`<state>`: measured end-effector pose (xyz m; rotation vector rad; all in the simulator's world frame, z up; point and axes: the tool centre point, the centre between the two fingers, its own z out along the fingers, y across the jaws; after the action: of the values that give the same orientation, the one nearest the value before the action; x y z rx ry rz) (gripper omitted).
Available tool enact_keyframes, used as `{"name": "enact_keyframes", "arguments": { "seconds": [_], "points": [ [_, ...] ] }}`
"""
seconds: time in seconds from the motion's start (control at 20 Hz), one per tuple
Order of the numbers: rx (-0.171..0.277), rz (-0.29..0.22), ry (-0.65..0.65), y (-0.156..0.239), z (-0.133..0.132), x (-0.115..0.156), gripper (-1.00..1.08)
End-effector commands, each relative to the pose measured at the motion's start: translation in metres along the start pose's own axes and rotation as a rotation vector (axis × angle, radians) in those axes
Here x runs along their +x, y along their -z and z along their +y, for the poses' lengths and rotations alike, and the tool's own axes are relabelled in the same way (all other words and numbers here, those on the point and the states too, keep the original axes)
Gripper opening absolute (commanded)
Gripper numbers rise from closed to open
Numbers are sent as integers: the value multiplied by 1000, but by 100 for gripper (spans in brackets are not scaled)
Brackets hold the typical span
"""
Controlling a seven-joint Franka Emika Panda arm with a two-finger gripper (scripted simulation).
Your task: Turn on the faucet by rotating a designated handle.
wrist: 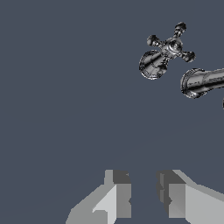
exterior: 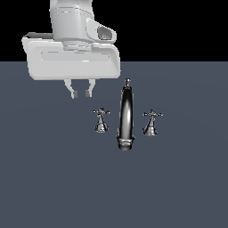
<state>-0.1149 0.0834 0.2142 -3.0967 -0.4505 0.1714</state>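
Observation:
The chrome faucet has a long arched spout (exterior: 126,116) with a ribbed collar at its base and a small knob on top. The handle (exterior: 101,120) is a small cross tap on an upright narrow base, to the exterior view's left of the spout. My gripper (exterior: 81,93) is open and empty. It hangs nearer the exterior camera than the handle and to the exterior view's left of it, touching nothing. The wrist view shows the handle (wrist: 166,50) and the spout base well away from my gripper (wrist: 144,192).
The twin cross handle (exterior: 151,122) with the wider, leaning cone base stands to the exterior view's right of the spout. Everything rests on a flat dark blue-grey surface (exterior: 53,178).

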Motion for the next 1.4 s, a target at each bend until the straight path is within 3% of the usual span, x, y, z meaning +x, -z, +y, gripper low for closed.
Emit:
{"name": "enact_keyframes", "arguments": {
  "seconds": [0.0, 0.1, 0.15, 0.2, 0.25, 0.3, 0.35, 0.4, 0.45, 0.5, 0.55, 0.6, 0.65, 0.7, 0.75, 0.8, 0.85, 0.9, 0.95, 1.0, 1.05, 1.1, 1.15, 1.2, 1.25, 1.3, 1.35],
  "points": [
    [1, 39, 23, -18, 7, 29, -9],
    [-32, 37, 59, -39, 24, 41, 35],
    [-49, 39, 108, -54, 6, 48, 44],
    [-63, 29, 145, -69, 14, 49, 52],
    [-75, 56, 142, -74, 11, 64, 67],
    [-70, 91, 83, -75, 74, 74, 24],
    [-116, 87, 156, -85, 46, 85, 49],
    [-113, 106, 254, -96, 37, 113, 45],
    [-110, 126, 353, -89, -13, 110, 45],
    [-120, 73, 268, -108, -3, 74, -62],
    [-128, 27, 193, -129, 38, 72, -62],
    [-133, 68, 284, -133, 49, 129, -66],
    [-137, 110, 375, -116, 5, 122, -66],
    [-177, 115, 345, -118, 36, 124, -30],
    [-195, 84, 252, -115, 105, 110, -7],
    [-199, 77, 231, -117, 116, 108, -7],
    [-194, 18, 151, -109, 126, 76, 68],
    [-192, -1, 124, -118, 141, 72, 68],
    [-145, -83, 160, -148, 144, 40, 23],
    [-131, -107, 171, -163, 140, 43, 23],
    [-187, -69, 245, -147, 158, 55, -68],
    [-194, -65, 254, -144, 152, 55, -68],
    [-243, 21, 271, -127, 176, 110, -2],
    [-258, 47, 276, -113, 170, 107, -2],
    [-278, 64, 359, -121, 175, 115, 52],
    [-302, 71, 397, -120, 184, 116, 59],
    [-307, 91, 316, -121, 190, 115, 89]
  ]
}}
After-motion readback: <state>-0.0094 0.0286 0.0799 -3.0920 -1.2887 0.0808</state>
